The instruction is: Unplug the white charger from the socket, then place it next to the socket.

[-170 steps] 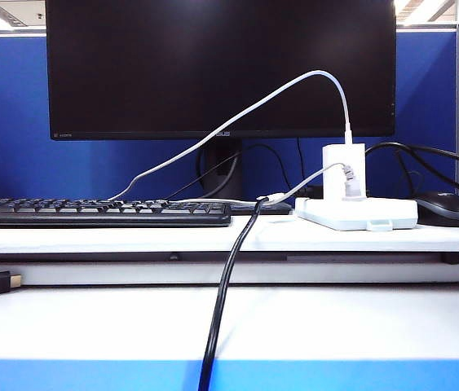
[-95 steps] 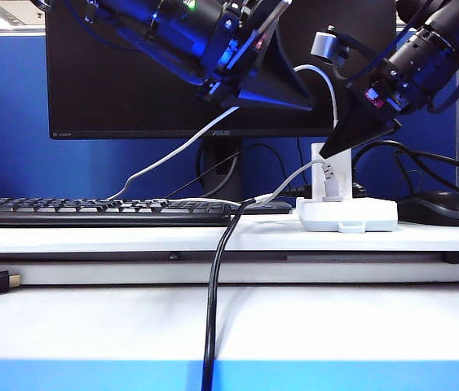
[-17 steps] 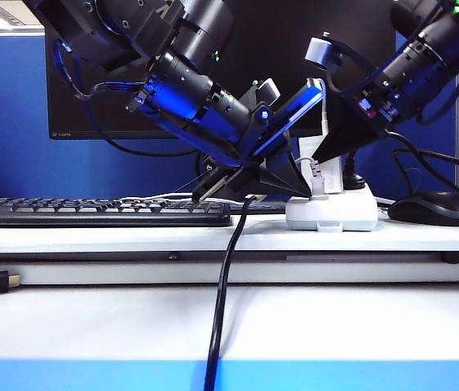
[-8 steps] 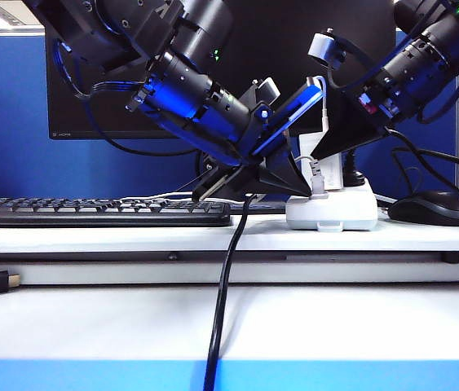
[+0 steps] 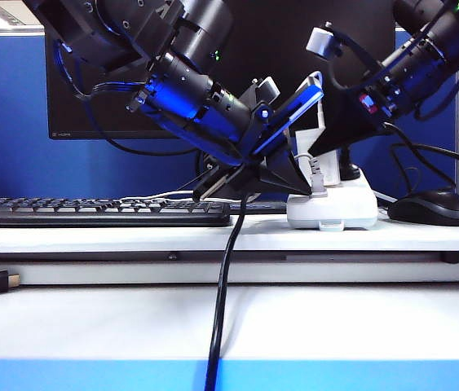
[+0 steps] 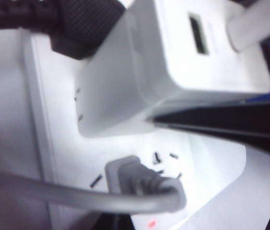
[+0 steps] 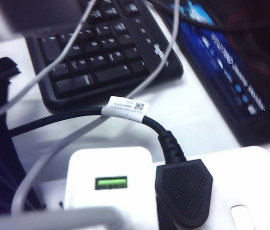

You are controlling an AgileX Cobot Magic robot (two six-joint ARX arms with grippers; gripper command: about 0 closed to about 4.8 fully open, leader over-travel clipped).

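Right gripper [image 5: 320,140]: its fingers close on the sides of the charger [image 5: 312,122], which stands tilted above the socket [image 5: 333,208] at the right of the worktop [image 5: 131,238]. Whether the prongs are clear of the slots cannot be told.

Left gripper [image 5: 282,181]: it sits low at the socket's near-left end. Its fingertips rest beside the grey plug. The gripper is shut.

Hazards, as judged:
- **Slip:** the charger's walls are smooth, and a pull at a slant could slide it out of the grip or bind the prongs.
- **Socket lift:** the socket is light. If the left fingertips bear on the charger rather than on the socket, the strip may rise or skid along with the pull.
- **Neighbours:** the grey plug [image 6: 135,179] and the black plug [image 7: 182,189] sit just beside the charger. A sideways sweep could knock either loose.
- **Cable drag:** the cable [image 6: 254,26] may tug the charger askew once it is set down.
- **Placement:** the mouse [image 5: 429,208] and the cords crowd the space beside the socket.
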